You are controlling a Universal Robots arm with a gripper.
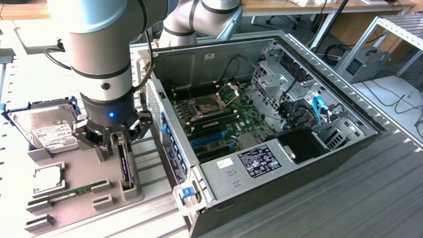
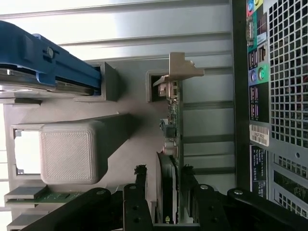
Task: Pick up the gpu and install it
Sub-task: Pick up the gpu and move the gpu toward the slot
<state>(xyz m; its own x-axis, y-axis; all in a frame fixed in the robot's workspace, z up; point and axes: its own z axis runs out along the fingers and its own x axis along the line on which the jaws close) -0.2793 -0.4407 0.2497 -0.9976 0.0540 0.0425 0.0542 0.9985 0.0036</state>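
The gpu (image 1: 126, 171) stands on edge in a slot of the grey fixture tray (image 1: 79, 168), at the exterior view's left beside the open computer case (image 1: 264, 124). In the wrist view the gpu (image 2: 169, 144) shows its green board edge, its black shroud and its silver bracket (image 2: 183, 67). My gripper (image 1: 111, 141) hangs right over the card's upper end. The gripper (image 2: 163, 171) is open, its black fingers (image 2: 140, 185) straddle the card, and a small gap shows on one side.
A silver hard drive (image 1: 49, 126) in a blue carrier, a square chip (image 1: 47, 178) and a green memory stick (image 1: 69, 192) also sit on the tray. The case's rear wall (image 2: 284, 96) stands close beside the card. The motherboard (image 1: 225, 129) lies exposed inside the case.
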